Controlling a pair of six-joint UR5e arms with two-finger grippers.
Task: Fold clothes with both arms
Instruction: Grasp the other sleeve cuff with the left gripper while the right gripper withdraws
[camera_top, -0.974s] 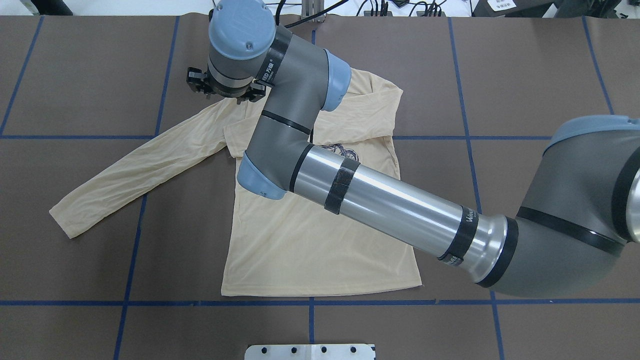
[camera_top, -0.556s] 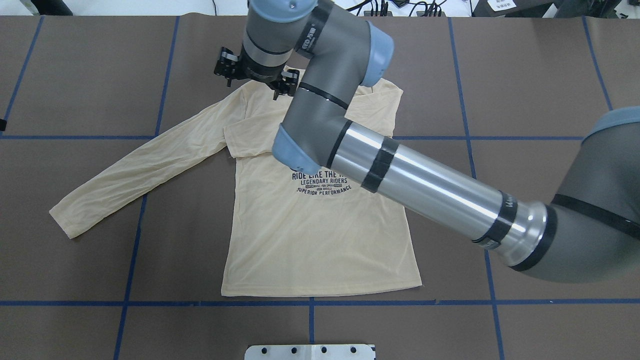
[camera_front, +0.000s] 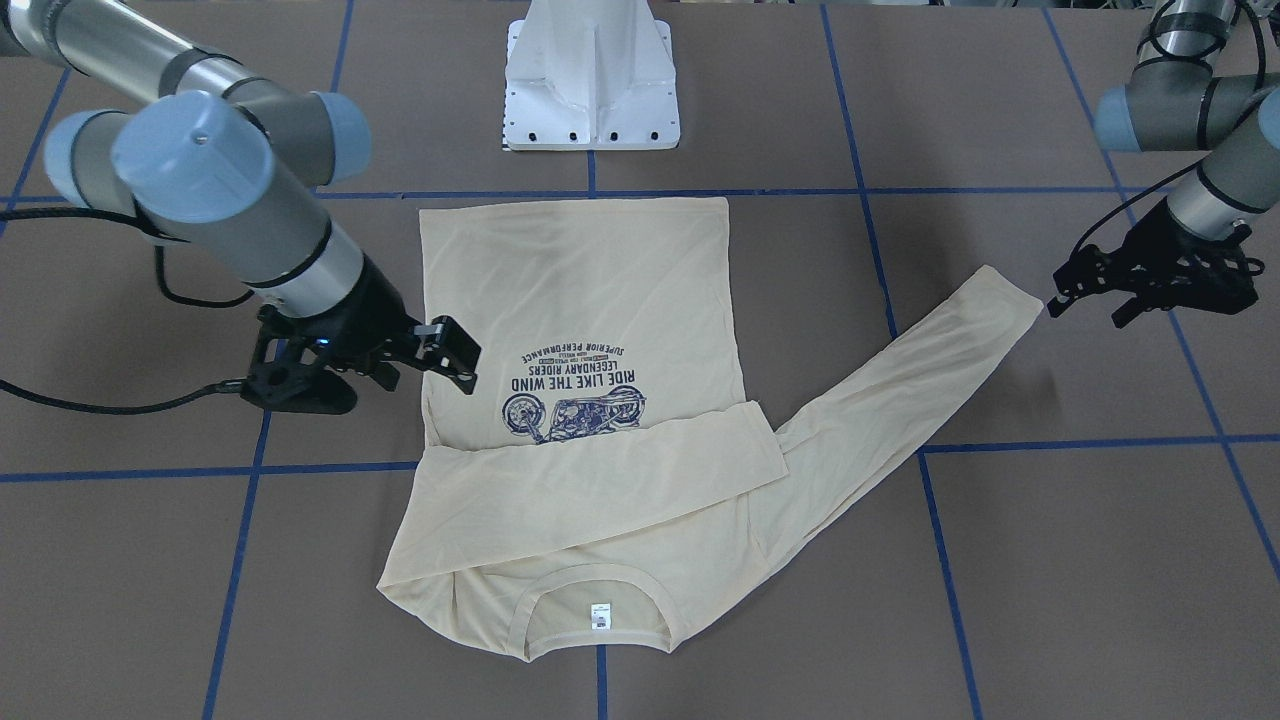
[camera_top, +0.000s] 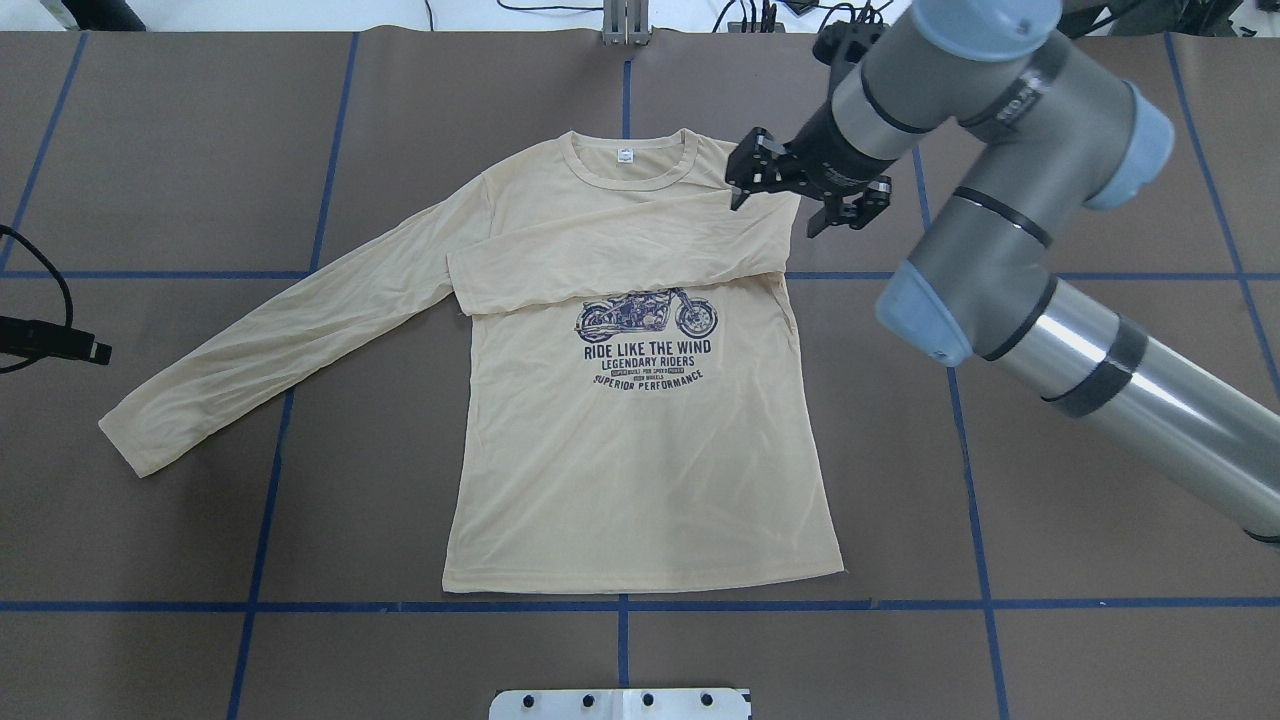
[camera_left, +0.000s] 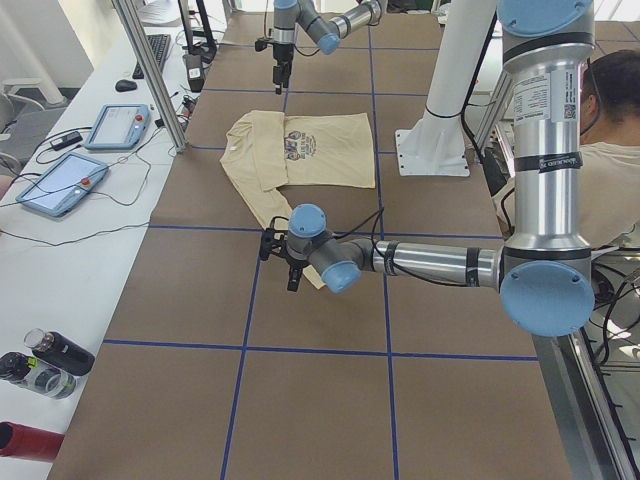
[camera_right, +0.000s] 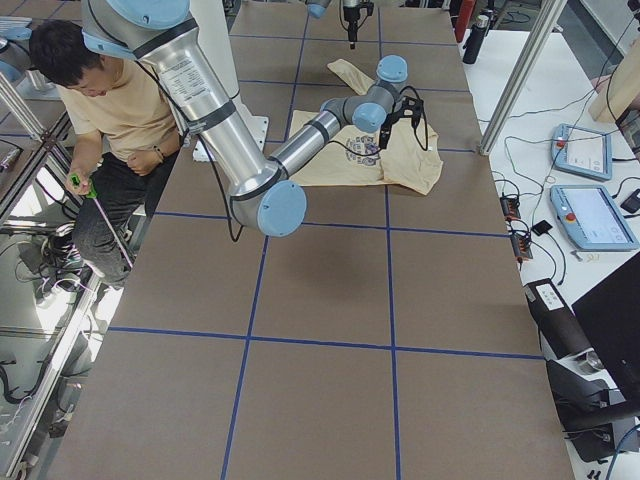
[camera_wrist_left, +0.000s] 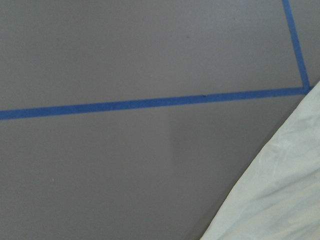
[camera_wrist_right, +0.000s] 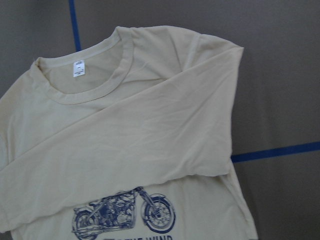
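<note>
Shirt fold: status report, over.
Right gripper open, empty, near shirt shoulder. Left gripper open, beside outstretched sleeve. Other sleeve folded across chest.

The shirt (camera_top: 640, 480) is pale cream-yellow with a navy print (camera_top: 648, 340) — a motorcycle above lines of lettering — and a small white tag (camera_top: 624, 156). The table (camera_top: 180, 150) is flat brown, crossed by a grid of blue tape (camera_top: 300, 606). The right arm (camera_top: 1010, 290) is grey and bright silver with light blue caps and black bands, the right gripper (camera_top: 776, 215) black, the base (camera_front: 590, 80) white.
</note>
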